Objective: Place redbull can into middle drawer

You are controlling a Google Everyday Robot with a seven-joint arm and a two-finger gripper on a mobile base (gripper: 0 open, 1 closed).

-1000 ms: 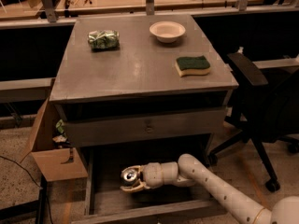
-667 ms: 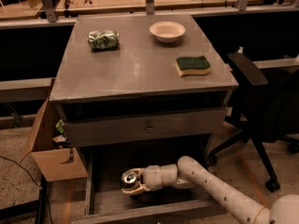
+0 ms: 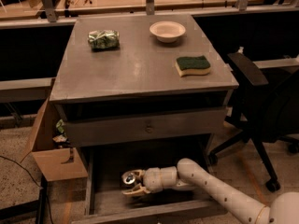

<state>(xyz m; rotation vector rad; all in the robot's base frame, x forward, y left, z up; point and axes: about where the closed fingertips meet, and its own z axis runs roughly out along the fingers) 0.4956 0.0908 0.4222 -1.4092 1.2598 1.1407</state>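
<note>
The middle drawer is pulled out below the cabinet, with low side walls and a low front board. My gripper reaches into it from the right, low over the left half of the drawer floor. Its fingers are opening around the redbull can. Only the can's silver top shows, facing left and up between the fingers; the rest of the can is hidden by the gripper. Whether the can touches the drawer floor I cannot tell.
A closed drawer front with a small round knob sits above the open drawer. On the cabinet top lie a green shiny snack bag, a white bowl and a green-yellow sponge. A cardboard box stands left, an office chair right.
The gripper with the can has sunk slightly lower in the drawer, and its fingers have opened. Nothing else has moved.
</note>
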